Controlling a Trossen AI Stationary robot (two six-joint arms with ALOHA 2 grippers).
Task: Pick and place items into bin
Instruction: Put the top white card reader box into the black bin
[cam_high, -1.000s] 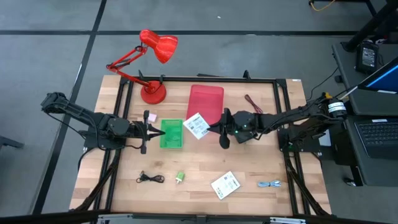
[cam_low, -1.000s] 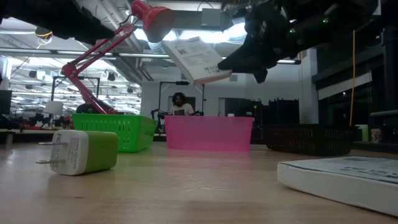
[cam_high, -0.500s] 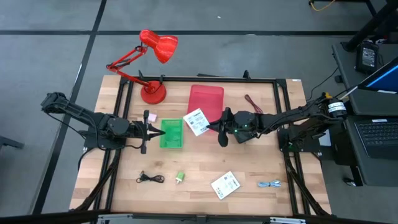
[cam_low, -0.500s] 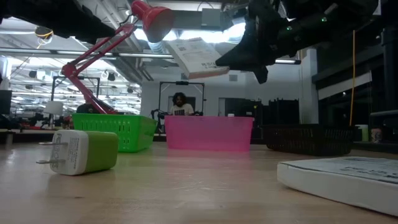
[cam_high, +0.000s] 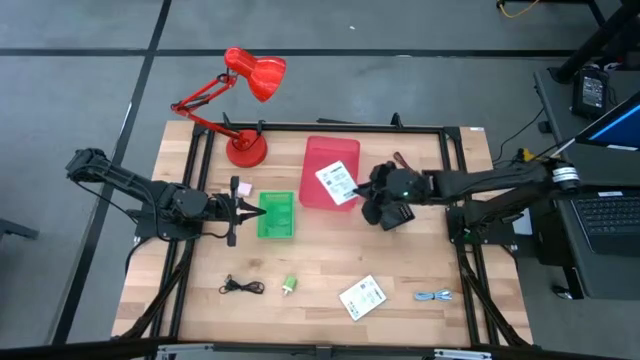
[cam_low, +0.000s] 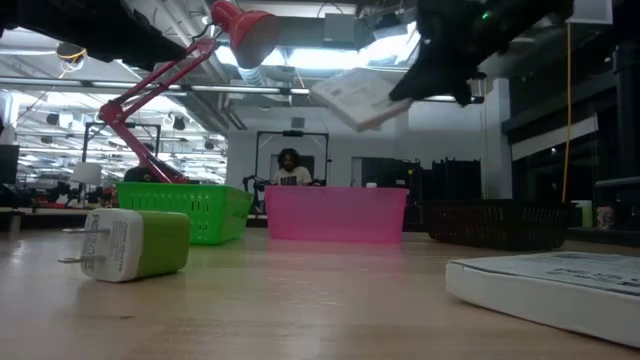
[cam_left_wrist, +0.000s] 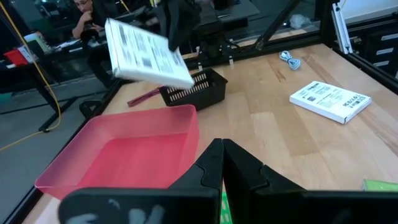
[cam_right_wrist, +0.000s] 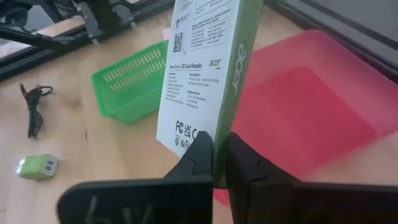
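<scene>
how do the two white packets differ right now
The held packet hangs in the air, clamped by the right gripper; the other packet lies loose on the table. The held packet sits tilted over the pink bin; the other packet lies flat near the table's front edge, far from any bin. Both are white printed boxes of like size.

R gripper (cam_high: 362, 196) clamps white packet (cam_high: 336, 183) over red bin (cam_high: 329, 170), near edge. L gripper (cam_high: 252, 212) at green basket (cam_high: 277, 215), beside bin. 2nd packet (cam_high: 362, 297) well below bin.
</scene>
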